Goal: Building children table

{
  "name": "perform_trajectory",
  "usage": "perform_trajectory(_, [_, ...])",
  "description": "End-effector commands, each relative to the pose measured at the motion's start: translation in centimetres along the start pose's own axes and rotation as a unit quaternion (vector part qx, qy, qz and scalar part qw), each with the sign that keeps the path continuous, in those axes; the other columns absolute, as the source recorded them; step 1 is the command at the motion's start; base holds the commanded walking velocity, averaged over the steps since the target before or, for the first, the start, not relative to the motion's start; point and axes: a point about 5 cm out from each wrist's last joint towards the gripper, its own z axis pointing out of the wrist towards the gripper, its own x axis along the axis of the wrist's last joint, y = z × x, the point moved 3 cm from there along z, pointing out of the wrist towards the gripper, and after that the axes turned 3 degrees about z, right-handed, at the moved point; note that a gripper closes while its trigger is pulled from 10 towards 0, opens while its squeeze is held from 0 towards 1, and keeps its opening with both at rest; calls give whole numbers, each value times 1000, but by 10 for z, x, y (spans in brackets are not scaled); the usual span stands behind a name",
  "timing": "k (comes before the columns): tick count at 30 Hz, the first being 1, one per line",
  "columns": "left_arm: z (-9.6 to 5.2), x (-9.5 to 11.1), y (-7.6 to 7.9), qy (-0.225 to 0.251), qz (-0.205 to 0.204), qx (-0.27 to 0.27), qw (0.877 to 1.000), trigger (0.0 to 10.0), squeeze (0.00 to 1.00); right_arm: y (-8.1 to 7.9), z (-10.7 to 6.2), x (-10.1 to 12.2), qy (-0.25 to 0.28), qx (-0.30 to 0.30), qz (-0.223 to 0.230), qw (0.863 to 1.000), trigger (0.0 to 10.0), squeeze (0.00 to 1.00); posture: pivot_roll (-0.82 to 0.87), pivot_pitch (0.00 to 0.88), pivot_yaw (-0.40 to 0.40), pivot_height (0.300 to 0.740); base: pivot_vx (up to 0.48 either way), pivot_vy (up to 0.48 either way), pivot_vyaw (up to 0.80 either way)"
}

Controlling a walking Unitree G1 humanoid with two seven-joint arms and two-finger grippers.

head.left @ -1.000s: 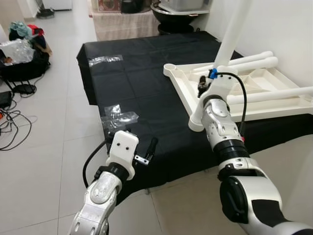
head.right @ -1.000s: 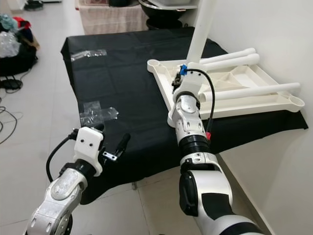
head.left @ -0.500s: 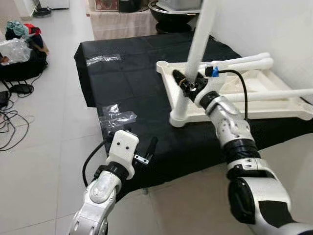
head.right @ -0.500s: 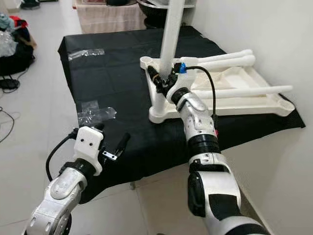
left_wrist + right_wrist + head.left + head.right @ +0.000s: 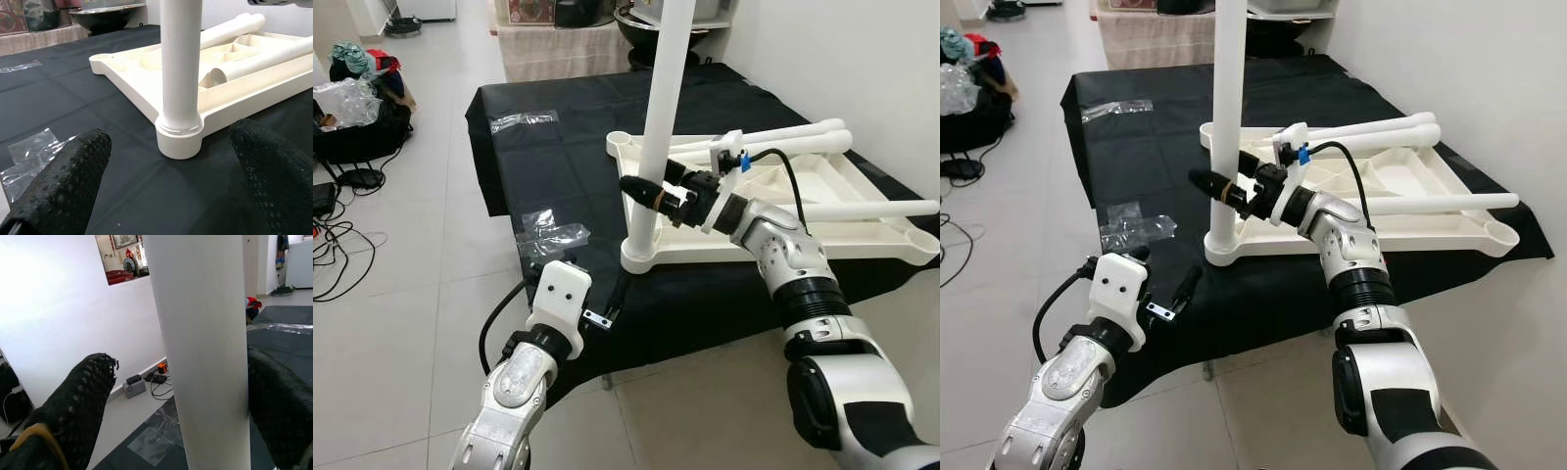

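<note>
An upturned white children's table top is lying on a black cloth spread over a raised table, close to a white wall, with its ribbed underside facing up. One white leg is standing upright in the corner socket nearest the robot, while three more loose legs are lying across the upturned top. The right tool is reaching in from the right at mid-height of the upright leg, its two black fingers sitting on either side of the tube; in the right wrist view one finger is touching the tube and the other is standing apart from it, so the fingers are around the leg without fully clamping it. The left tool is hovering low over the near edge of the cloth with its fingers spread wide and holding nothing, facing the socket. Crumpled clear plastic bags are lying on the cloth just beyond it, another clear bag farther back
</note>
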Motion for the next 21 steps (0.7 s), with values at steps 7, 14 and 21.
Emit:
perform_trajectory(7, [-3,-3,1,-9,-1,1,1000,10000,0,1,38,0,-27,-55,-50,997,10000,0,43,26,-101,740,0,0,0])
perform_trajectory(14, [-4,-4,1,-11,-2,4,1000,10000,0,-12,41,-2,-25,16,-33,999,0,0,39,38,-100,740,0,0,0])
perform_trajectory(21, [-3,-4,1,-11,-2,2,1000,10000,0,-4,32,-4,-26,-2,-45,999,0,0,31,31,-95,740,0,0,0])
